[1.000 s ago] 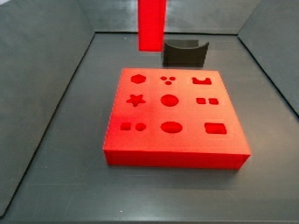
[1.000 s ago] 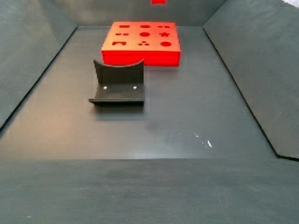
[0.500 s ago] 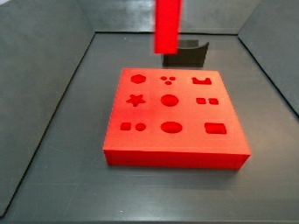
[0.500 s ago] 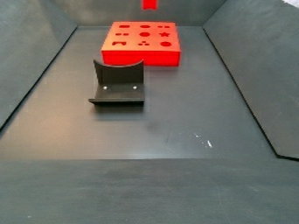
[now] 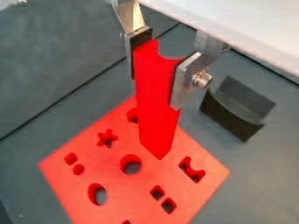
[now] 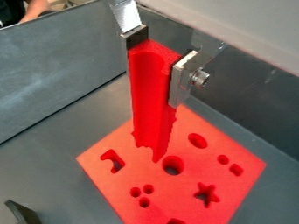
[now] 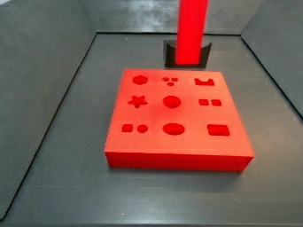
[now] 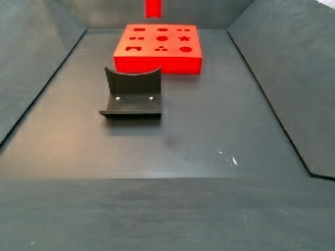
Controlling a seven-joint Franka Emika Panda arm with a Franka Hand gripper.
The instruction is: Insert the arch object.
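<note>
My gripper (image 5: 162, 57) is shut on the arch object (image 5: 155, 105), a long bright red bar that hangs upright from between the silver fingers (image 5: 187, 77). Both wrist views show it (image 6: 152, 105) held above the flat red board (image 5: 87, 171) with shaped holes; in a wrist view its lower end hangs over the board (image 6: 187, 188) near a round hole. In a side view the bar (image 7: 190, 27) hangs over the board's far edge (image 7: 175, 120), in front of the fixture. In a side view only the bar's lower tip (image 8: 153, 8) shows. The gripper is out of frame in both side views.
The dark fixture (image 7: 187, 55) stands on the floor just behind the board; it also shows in a side view (image 8: 132, 93) and a wrist view (image 5: 239, 107). Grey walls enclose the dark floor (image 8: 170, 147) on both sides.
The bar has moved sideways along the board's far edge, to the right in one side view and to the left in the other, still held upright.
</note>
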